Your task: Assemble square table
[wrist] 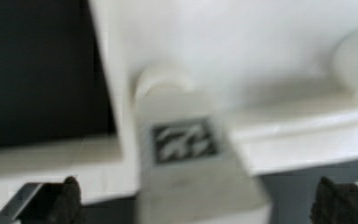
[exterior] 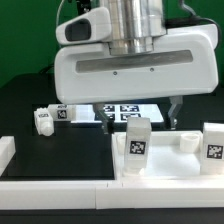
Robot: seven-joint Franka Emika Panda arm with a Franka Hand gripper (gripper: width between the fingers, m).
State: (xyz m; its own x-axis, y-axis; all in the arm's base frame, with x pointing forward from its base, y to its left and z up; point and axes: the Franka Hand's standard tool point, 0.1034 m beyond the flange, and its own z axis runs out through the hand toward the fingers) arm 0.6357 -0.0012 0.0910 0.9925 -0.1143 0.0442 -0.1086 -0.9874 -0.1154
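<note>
My fingers [wrist: 48, 200] stand wide apart, one on each side of an upright white leg [wrist: 185, 150], and they do not touch it. This leg carries a black-and-white tag and stands on the square table slab [exterior: 168, 165], toward the exterior view's left. A second leg [exterior: 213, 145] stands on the slab at the exterior view's right. A third leg [exterior: 52, 118] lies on the black table [exterior: 70, 150], well apart, near the marker board [exterior: 125, 112].

The black desk [exterior: 60, 145] carried a white plastic square slab with raised rim [exterior: 165, 160] beneath the pincer [wrist: 197, 203], a short chunky white tagged leg [exterior: 50, 118] lying apart toward the exterior view's left, and the marker board [exterior: 125, 112] beyond.
</note>
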